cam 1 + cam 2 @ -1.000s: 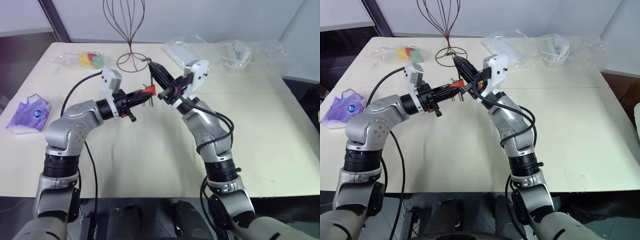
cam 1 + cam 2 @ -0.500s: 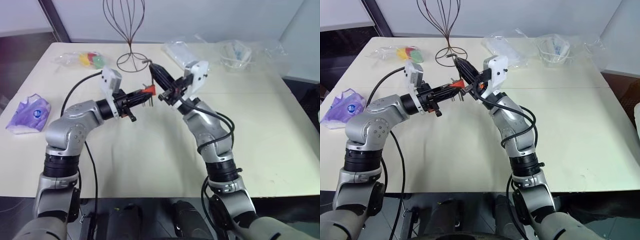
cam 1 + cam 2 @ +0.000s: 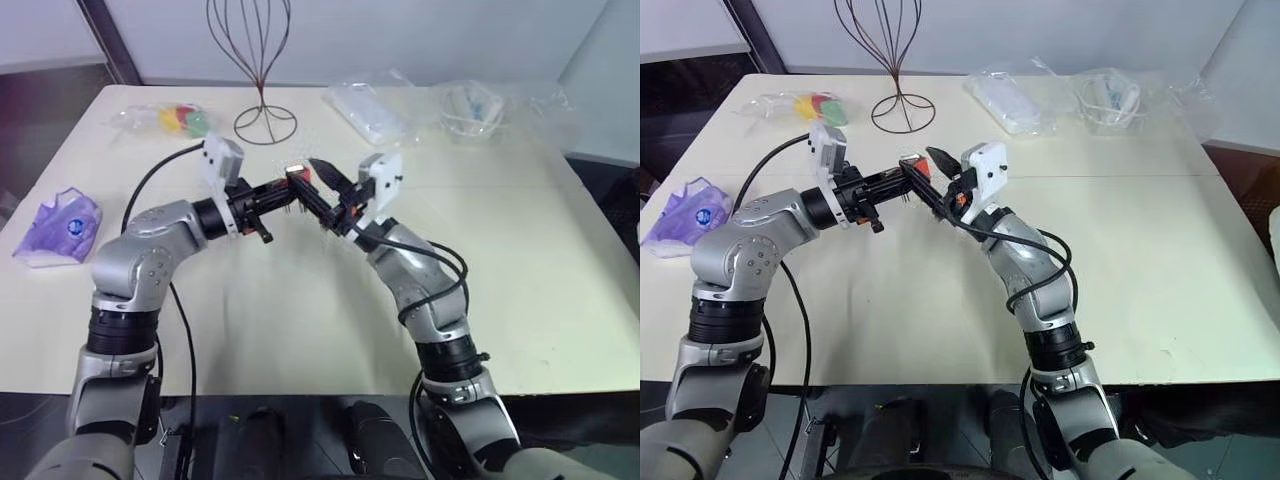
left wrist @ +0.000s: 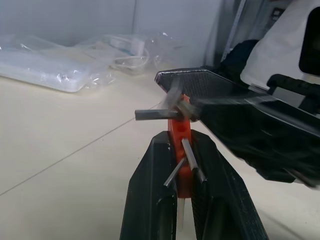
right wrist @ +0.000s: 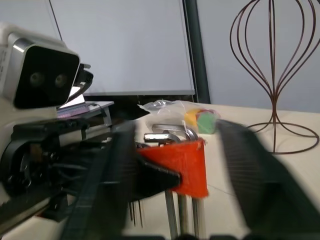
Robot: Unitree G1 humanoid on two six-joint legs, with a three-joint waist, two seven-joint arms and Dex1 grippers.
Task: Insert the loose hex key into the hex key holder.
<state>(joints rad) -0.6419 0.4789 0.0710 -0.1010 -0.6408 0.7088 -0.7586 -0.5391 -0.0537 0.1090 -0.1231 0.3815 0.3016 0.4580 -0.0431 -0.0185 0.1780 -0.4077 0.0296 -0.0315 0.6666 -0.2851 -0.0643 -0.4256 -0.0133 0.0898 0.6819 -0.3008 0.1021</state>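
From my remote seat I look down over a cream table [image 3: 300, 330]. At the far left lies a purple packet [image 3: 57, 228]. Further back are a clear bag of coloured pieces [image 3: 165, 119] and a wire stand [image 3: 262, 70].

My left gripper [image 3: 285, 192] reaches in level from the left, its two black fingers clenched on the hex key holder [image 4: 180, 150], the small orange-red block. In the left wrist view the block stands upright between the pads, short grey keys running down its sides. I judge it is held out in mid-air, above the table, so the other arm can work on it from the opposite side.

Just right of it, my right gripper [image 3: 322, 186] points up and toward the left one, fingers spread apart and grasping nothing that I can see. In the right wrist view the orange block sits in the gap between those blurred fingers, untouched by either.

The loose hex key [image 4: 157, 114] looks to be the grey L-shaped rod crossing the top of the holder in the left wrist view. It is smeared there, so I cannot say for sure whether it is fully seated. If it is, the released grip makes sense: the insertion would be about complete.

At the right rear lie clear plastic bags [image 3: 420, 105].
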